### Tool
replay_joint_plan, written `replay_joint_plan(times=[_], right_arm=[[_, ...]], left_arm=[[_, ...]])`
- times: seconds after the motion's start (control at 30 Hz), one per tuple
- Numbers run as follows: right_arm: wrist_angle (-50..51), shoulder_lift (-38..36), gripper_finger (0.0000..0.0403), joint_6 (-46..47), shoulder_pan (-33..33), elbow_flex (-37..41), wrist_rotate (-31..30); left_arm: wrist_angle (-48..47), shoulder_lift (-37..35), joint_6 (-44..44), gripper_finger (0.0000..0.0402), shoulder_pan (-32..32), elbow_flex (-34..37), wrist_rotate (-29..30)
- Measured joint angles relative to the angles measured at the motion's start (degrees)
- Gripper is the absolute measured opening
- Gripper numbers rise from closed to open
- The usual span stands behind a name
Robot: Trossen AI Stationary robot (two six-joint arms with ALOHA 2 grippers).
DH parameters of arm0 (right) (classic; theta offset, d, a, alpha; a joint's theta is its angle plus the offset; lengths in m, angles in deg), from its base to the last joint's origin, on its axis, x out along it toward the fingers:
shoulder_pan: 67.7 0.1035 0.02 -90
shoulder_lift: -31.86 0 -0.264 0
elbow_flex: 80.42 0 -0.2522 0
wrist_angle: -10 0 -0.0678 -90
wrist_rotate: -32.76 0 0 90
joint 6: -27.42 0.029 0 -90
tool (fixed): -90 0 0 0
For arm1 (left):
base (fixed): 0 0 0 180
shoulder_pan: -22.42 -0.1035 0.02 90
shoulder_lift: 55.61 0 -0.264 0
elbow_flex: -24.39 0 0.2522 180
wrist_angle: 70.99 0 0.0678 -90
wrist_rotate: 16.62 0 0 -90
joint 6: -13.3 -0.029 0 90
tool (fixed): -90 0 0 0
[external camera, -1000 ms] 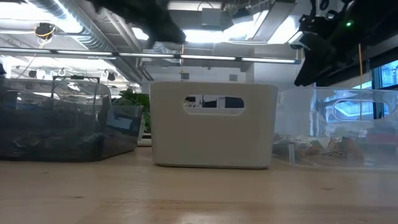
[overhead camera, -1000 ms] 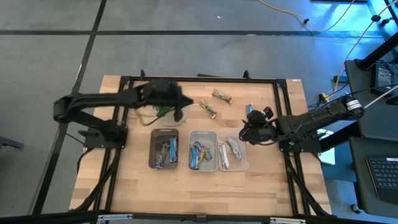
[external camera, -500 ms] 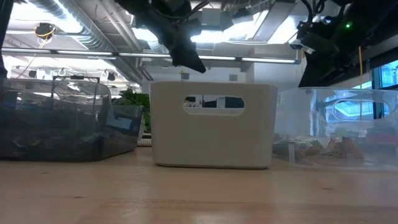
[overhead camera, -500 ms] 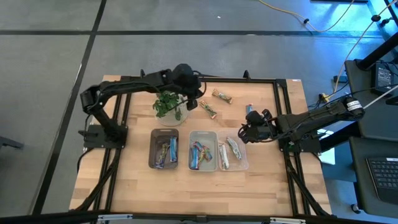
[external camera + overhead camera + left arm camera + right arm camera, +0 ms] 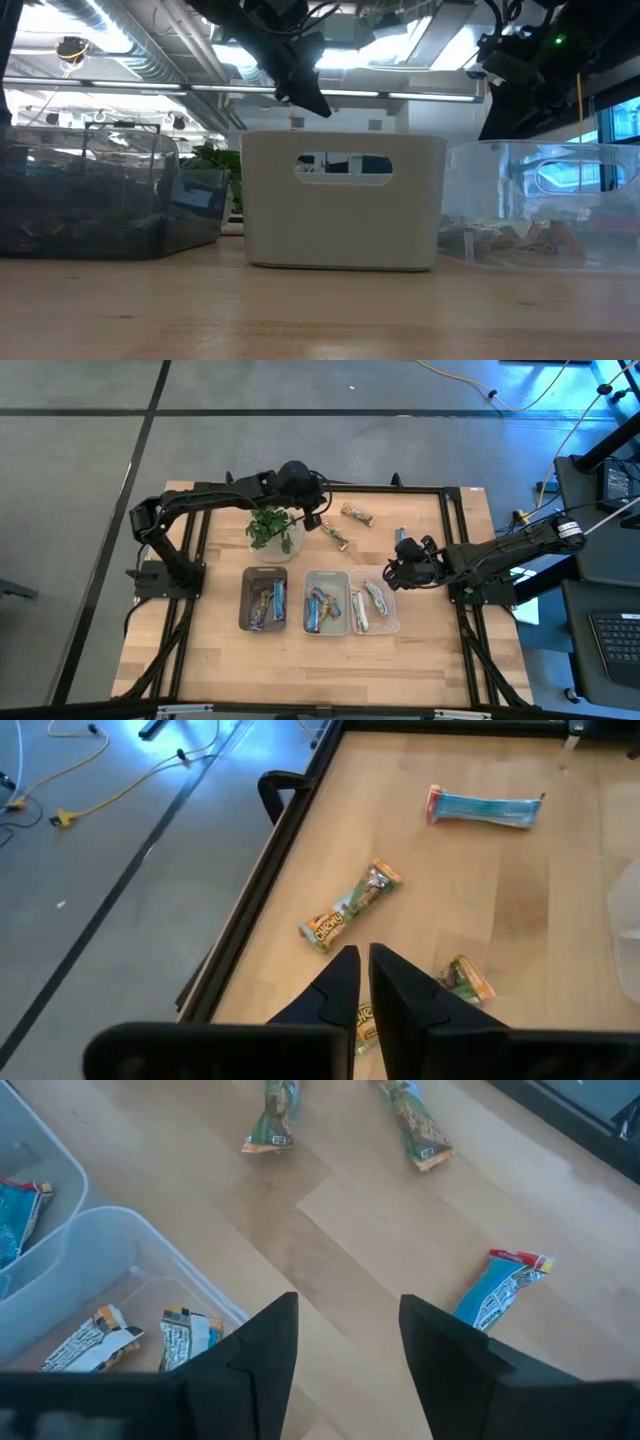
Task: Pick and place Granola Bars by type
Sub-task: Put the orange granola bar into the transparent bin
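Note:
Three granola bars lie loose on the far part of the table: a green-tan bar [image 5: 336, 536], a second one [image 5: 357, 514] and a blue bar [image 5: 401, 536]. Other bars lie in the three bins. My left gripper [image 5: 318, 520] is shut and hovers above the near green-tan bar [image 5: 466, 980], just past the plant; the low view shows this gripper [image 5: 312, 100] high off the table. My right gripper [image 5: 392, 572] is open and hangs over the bare wood between the clear bin and the blue bar [image 5: 505, 1290].
A dark bin [image 5: 246, 600], a white bin [image 5: 306, 576] and a clear bin [image 5: 393, 622] stand side by side mid-table. The leafy plant [image 5: 268, 530] on its dish sits under my left arm. A black frame [image 5: 440, 490] runs along the table's edges.
My left arm has swung quickly from the plant's near side toward the table's right and far edge, stopping above the loose green-tan bar; for the last half second it has held still there.

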Motion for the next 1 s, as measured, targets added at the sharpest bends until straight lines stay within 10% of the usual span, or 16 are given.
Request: replay_joint_plan(times=[0.7, 1.0], right_arm=[[0.05, 0.0, 0.0179, -1.67, 0.0, -0.02, -1.57], [0.22, 0.02, 0.0179, -1.79, 0.0, -0.04, -1.6]], left_arm=[[0.41, 1.3, -2.1, 0.0208, 2.31, 0.02, -0.1], [-0.77, 2.25, -1.95, 0.0218, 2.16, 0.04, 0.26]])
